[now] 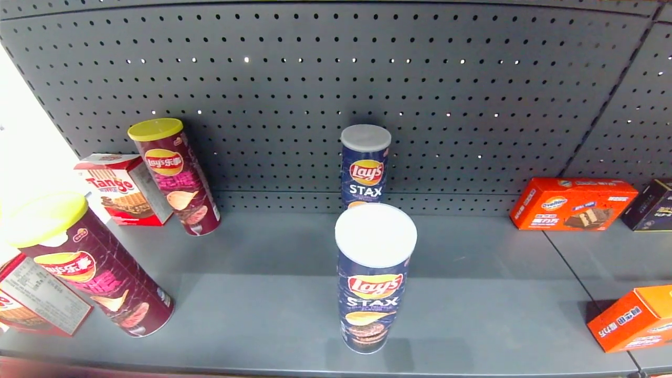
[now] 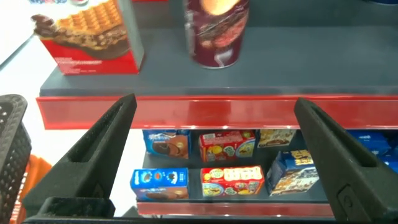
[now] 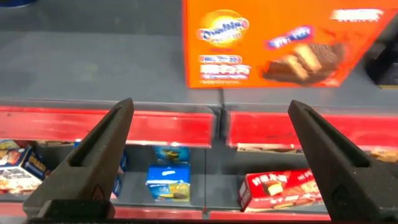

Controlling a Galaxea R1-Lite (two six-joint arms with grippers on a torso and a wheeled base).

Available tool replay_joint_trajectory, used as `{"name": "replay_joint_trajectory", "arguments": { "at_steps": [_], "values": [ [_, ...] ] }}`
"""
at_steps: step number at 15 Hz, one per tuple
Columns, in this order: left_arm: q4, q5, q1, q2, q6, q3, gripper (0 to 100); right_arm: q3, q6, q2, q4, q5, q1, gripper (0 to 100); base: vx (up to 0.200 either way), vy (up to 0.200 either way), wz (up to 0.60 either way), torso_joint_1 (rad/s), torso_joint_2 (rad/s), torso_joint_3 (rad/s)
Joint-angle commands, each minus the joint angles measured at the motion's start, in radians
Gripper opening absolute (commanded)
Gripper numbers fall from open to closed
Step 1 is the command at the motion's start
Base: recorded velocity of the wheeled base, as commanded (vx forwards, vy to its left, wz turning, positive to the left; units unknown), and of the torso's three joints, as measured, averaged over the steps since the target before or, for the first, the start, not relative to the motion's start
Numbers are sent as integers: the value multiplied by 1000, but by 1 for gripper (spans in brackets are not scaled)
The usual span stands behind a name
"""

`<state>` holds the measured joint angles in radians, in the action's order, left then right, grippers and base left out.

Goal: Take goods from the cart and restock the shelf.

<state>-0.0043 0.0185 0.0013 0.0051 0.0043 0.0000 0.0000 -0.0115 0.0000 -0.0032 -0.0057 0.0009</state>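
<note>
Two dark blue chip cans stand in a row at the middle of the grey shelf (image 1: 488, 294): one at the front (image 1: 374, 278) and one at the back (image 1: 365, 167) by the pegboard. Two maroon chip cans with yellow lids stand on the left, one near the front (image 1: 86, 265) and one farther back (image 1: 174, 176). My left gripper (image 2: 211, 158) is open with nothing between its fingers, in front of the shelf's red edge (image 2: 211, 112) below a maroon can (image 2: 216, 31). My right gripper (image 3: 208, 155) is open and empty too, before the red edge under an orange box (image 3: 280, 43).
A red wafer box (image 1: 123, 189) stands behind the left cans and another (image 1: 37, 299) at the front left corner. Orange boxes (image 1: 572, 203) (image 1: 632, 317) lie on the right. A lower shelf holds small snack boxes (image 2: 227, 165). A black basket edge (image 2: 11, 155) is beside the left gripper.
</note>
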Motion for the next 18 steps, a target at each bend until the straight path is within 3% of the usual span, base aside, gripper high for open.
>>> {"name": "replay_joint_trajectory", "arguments": {
  "at_steps": [1, 18],
  "values": [
    [0, 0, 0, -1, 0, 0, 100, 0, -1, 2, -1, 0, 1, 100, 0, 0, 0, 0, 0, 0],
    [0, 0, 0, -1, 0, 0, 100, 0, 1, 2, -1, 1, 1, 100, 0, 0, 0, 0, 0, 0]
  ]
}}
